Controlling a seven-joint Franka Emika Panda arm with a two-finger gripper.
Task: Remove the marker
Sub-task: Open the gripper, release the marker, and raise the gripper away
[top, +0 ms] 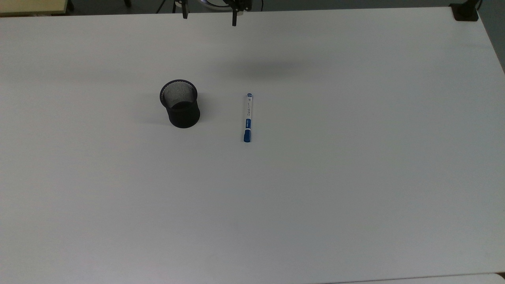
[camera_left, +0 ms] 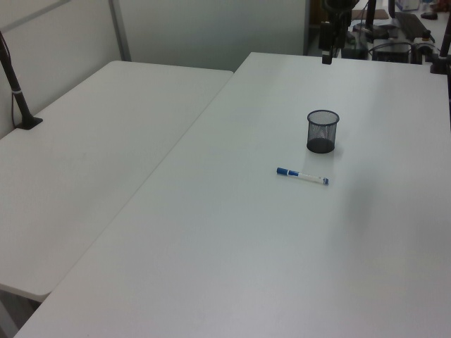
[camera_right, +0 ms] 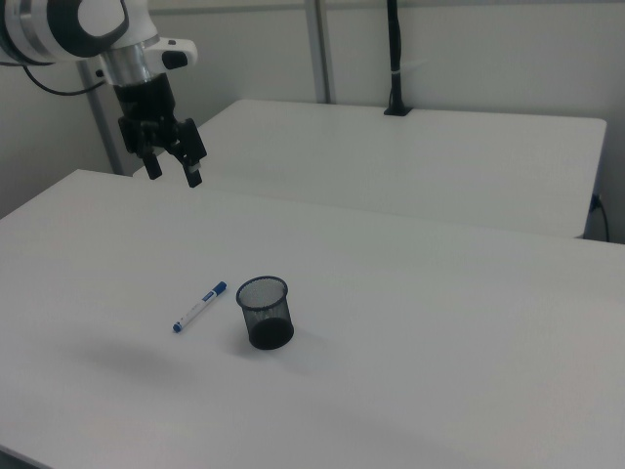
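Lying marker — end effector well apart

gripper cut off by top view's 12 o'clock edge, just fingertips showing; marker label print too small to read.
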